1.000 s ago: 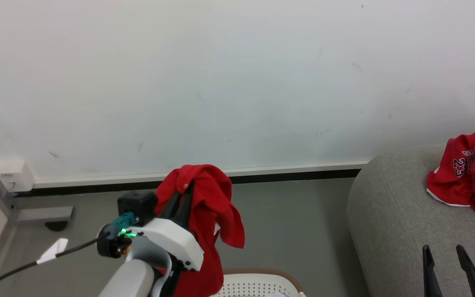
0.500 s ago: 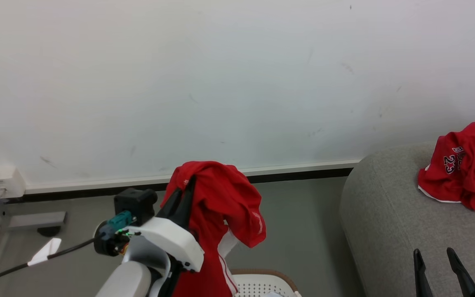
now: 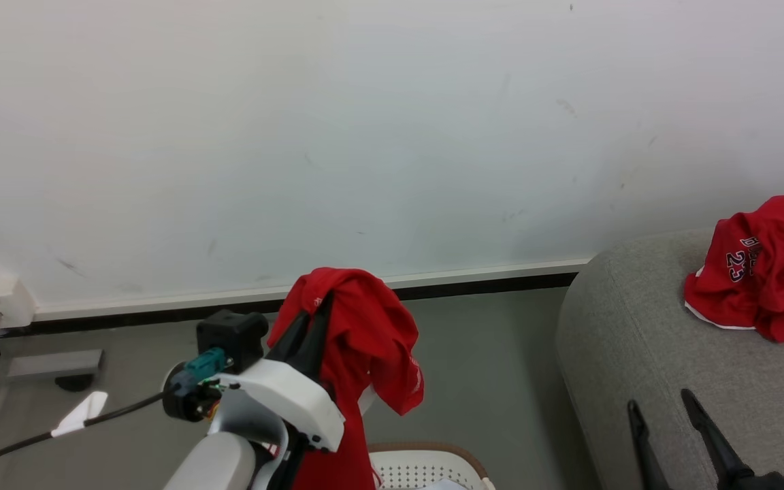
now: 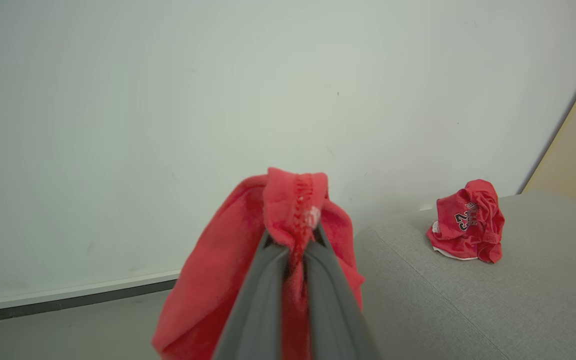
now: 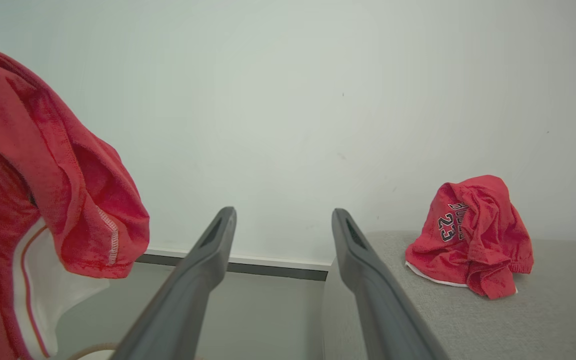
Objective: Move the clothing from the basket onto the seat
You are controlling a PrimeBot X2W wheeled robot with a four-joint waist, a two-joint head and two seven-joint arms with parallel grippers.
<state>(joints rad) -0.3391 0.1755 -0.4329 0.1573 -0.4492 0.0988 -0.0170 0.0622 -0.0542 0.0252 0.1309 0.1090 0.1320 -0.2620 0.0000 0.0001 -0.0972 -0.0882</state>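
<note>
**Left hand lifting a red shirt above the laundry basket**

The left hand [image 3: 318,306] has its two fingers pressed together on a fold of a red shirt [image 3: 365,333] with white trim. The cloth drapes over the fingertips and hangs down beside the pale forearm. Its lower end reaches the bottom edge of the head view, next to the laundry basket [image 3: 426,448]. Only the basket's brown rim and a strip of its perforated cream wall are visible there, and it cannot be told whether the shirt touches them. The shirt hangs over the grey floor [image 3: 487,367], to the left of the grey sofa [image 3: 637,340] and apart from it. The right hand [image 3: 659,401] hovers over the sofa's near part, fingers apart and empty. A crumpled red jersey [image 3: 759,272] printed with 23 lies on the seat near the white wall [image 3: 392,136], well apart from both hands.
</note>
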